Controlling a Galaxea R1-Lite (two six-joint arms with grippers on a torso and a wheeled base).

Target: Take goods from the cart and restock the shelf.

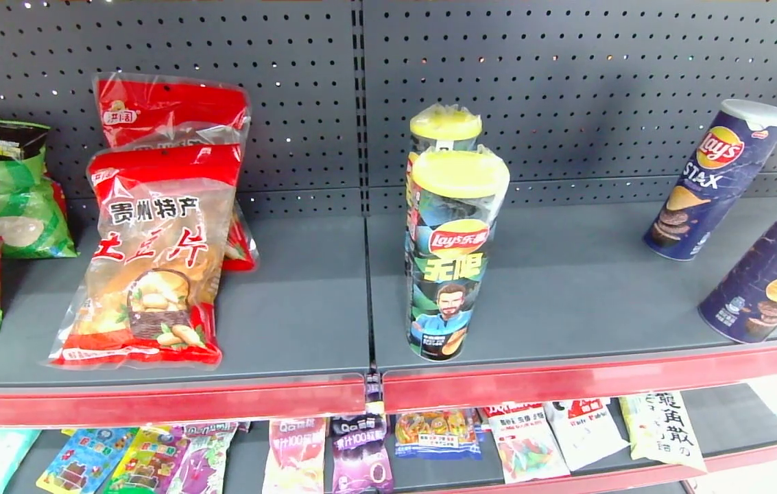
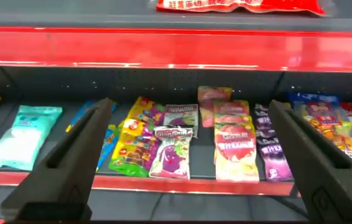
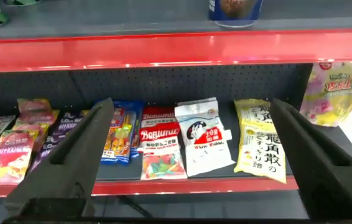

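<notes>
- Leftmost, green chip bags point(image 1: 11, 199) stood at the far left end of the upper shelf point(image 1: 292, 309), cut off by the view's edge.
- Just beside them, two red potato-slice bags point(image 1: 155, 254) leaned one behind the other, the front one's foot near the red front lip point(image 1: 155, 405).
- Bare shelf lay open between those bags and two yellow-lidded cans point(image 1: 455, 254), which stood upright in file, the front one close to the lip.
- A wider bare stretch ran on to two dark blue cans point(image 1: 717, 182); the nearer one sat almost on the lip at the right edge.
- Below, candy packets point(image 1: 361, 453) lay in a row on the lower shelf point(image 1: 731, 412), reaching towards its front edge.
- Before that lower shelf's left part hung the left gripper point(image 2: 189, 104), its fingers spread wide with nothing between them.
- Further right hung the right gripper point(image 3: 191, 102), fingers just as wide and empty, facing a white packet point(image 3: 202, 134) and a yellow packet point(image 3: 260, 146).
</notes>
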